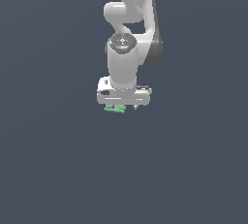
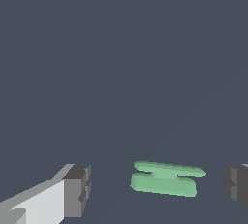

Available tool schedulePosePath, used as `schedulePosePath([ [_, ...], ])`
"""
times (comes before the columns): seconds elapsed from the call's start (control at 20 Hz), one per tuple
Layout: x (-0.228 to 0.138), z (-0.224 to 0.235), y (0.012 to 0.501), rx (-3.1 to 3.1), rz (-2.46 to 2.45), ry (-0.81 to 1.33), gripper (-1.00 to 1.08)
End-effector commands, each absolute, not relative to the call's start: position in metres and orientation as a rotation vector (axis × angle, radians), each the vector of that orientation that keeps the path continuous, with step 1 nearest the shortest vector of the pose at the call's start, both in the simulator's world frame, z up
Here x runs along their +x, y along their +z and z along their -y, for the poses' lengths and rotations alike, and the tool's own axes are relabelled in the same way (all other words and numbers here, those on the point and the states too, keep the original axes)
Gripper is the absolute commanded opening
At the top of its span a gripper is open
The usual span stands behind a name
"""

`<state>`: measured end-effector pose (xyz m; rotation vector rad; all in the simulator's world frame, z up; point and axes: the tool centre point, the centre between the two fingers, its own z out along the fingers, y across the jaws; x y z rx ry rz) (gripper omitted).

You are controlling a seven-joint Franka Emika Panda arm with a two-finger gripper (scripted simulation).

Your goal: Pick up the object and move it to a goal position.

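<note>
In the exterior view we see most of the small flat light-green object; the white gripper is above it, and its fingertips show below its body. In the wrist view, the picture's edge crops one dark grey finger.
</note>
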<state>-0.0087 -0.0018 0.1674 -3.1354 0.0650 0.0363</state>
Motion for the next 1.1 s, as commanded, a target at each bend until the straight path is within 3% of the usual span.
schedulePosePath([
  [0.0, -0.009, 0.002, 0.167, -3.135, -0.065, 0.036, 1.00],
  [0.45, -0.004, 0.038, 0.182, -3.129, -0.193, 0.000, 1.00],
  [1.05, -0.008, 0.039, 0.175, -3.137, -0.082, 0.001, 1.00],
])
